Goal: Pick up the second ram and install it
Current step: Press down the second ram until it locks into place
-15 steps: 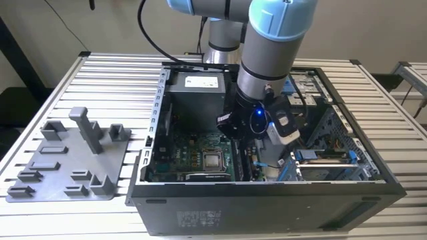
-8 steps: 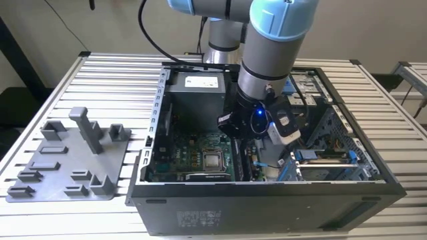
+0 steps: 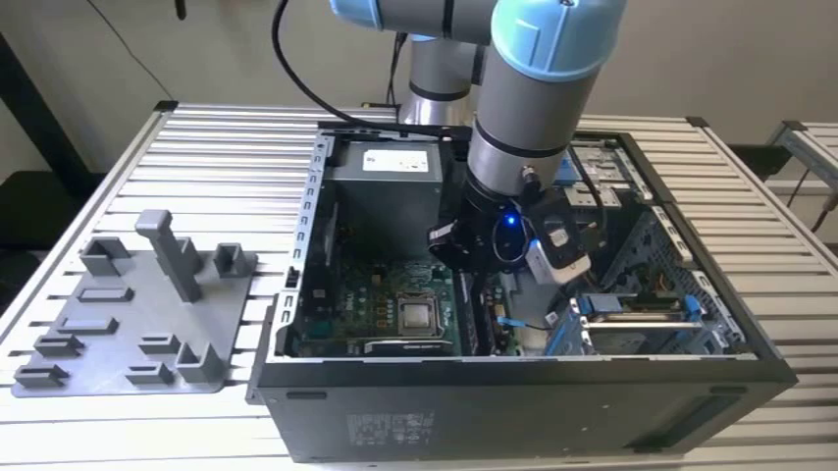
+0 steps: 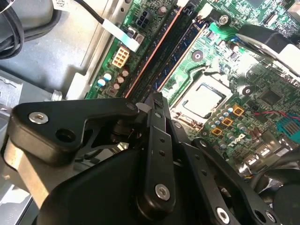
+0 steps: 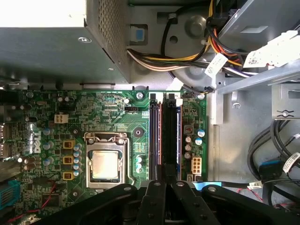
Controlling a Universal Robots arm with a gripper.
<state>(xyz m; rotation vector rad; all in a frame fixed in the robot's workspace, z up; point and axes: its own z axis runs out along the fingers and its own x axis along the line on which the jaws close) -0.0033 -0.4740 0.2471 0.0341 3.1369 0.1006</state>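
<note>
**Ana:** Starting at the exterior view's left, what do you see?

**Ben:** A grey tray (image 3: 118,324) of holder blocks lies on the slatted worktop (image 3: 223,147). Right of it stands the open computer case (image 3: 524,402), with the arm reaching down inside. On the board, the processor socket (image 3: 419,316) comes first, and the memory slots (image 5: 161,136) lie just beside it, further right.

**Ana:** Where is the second ram?

**Ben:** In the second wrist view, the second ram (image 4: 185,49) is the dark blue stick standing on edge along the slots, just beside the socket. It lies below the tip of the end effector (image 4: 157,101). I cannot tell whether it is fully seated.

**Ana:** And the end effector: spread, pressed together, or pinching?

**Ben:** Pressed together.

**Ana:** What could go wrong?

**Ben:** If the stick sits slightly skewed or tilted, a downward push would jam one end, I judge. That would leave the end latches open or flex the board. A notch facing the wrong way would block it altogether. The cable bundle (image 5: 154,58) at the far end could also snag the arm.

**Ana:** Which way does it point?

**Ben:** Its long axis runs near to far, toward the power supply (image 3: 387,182). Its thin edge faces up.
</note>
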